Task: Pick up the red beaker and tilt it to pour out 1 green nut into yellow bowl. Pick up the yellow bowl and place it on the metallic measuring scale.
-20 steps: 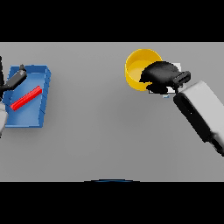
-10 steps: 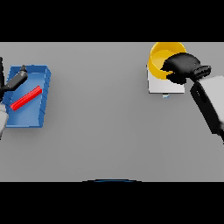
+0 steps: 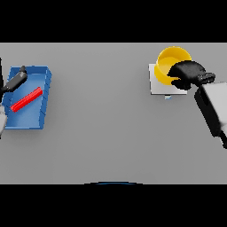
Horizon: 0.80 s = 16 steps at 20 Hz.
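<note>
The yellow bowl is at the far right, over the pale metallic scale, and I cannot tell whether it rests on the plate. My right hand is curled on the bowl's near right rim and hides that side. The red beaker lies on its side inside the blue tray at the far left. My left hand hovers over the tray's upper left corner, fingers straight, just up and left of the beaker. No green nut shows.
The blue tray's walls ring the beaker. The right forearm slants in from the lower right beside the scale.
My right hand has carried the yellow bowl rightward and farther back, from left of the scale to over it. The left hand and the beaker have stayed put.
</note>
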Motion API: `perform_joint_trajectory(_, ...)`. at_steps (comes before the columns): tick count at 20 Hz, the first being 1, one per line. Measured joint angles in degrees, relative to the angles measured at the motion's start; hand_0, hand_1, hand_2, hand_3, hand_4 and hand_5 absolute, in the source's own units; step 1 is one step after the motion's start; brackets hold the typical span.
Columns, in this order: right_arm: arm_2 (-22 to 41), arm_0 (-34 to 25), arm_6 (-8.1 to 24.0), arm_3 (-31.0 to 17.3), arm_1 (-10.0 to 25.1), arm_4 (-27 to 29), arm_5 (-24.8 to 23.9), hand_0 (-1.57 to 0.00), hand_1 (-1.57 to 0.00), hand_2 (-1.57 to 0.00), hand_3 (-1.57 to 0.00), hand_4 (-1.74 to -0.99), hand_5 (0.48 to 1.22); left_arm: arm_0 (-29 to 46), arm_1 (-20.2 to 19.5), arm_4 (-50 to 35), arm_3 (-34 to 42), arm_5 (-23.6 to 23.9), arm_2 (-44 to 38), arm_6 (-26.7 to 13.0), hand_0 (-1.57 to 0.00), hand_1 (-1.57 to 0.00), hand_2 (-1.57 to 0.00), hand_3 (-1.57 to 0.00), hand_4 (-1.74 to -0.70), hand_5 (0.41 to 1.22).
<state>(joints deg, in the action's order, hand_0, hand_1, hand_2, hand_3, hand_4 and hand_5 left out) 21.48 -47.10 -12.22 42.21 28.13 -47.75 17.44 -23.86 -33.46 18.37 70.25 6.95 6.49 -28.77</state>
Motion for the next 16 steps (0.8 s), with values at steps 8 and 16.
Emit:
perform_joint_trajectory(8, -0.84, -0.16, 0.36, -1.35, -1.25, 0.59, 0.53, -1.23, -1.10, -1.09, -0.89, -1.657, 1.149, -0.88, 0.38, 0.57, -1.60, 0.39, 0.29, 0.47, 0.00, 0.00, 0.00, 0.00, -0.72, 0.668)
perform_joint_trajectory(16, 1.52, -1.32, -2.13, -2.13, -0.58, -1.67, 1.34, -0.21, -0.18, -0.24, -0.43, -1.552, 0.876, -1.89, 0.49, 0.55, -2.34, 0.15, 0.24, -0.45, 0.00, 0.00, 0.00, 0.00, -0.72, 0.664)
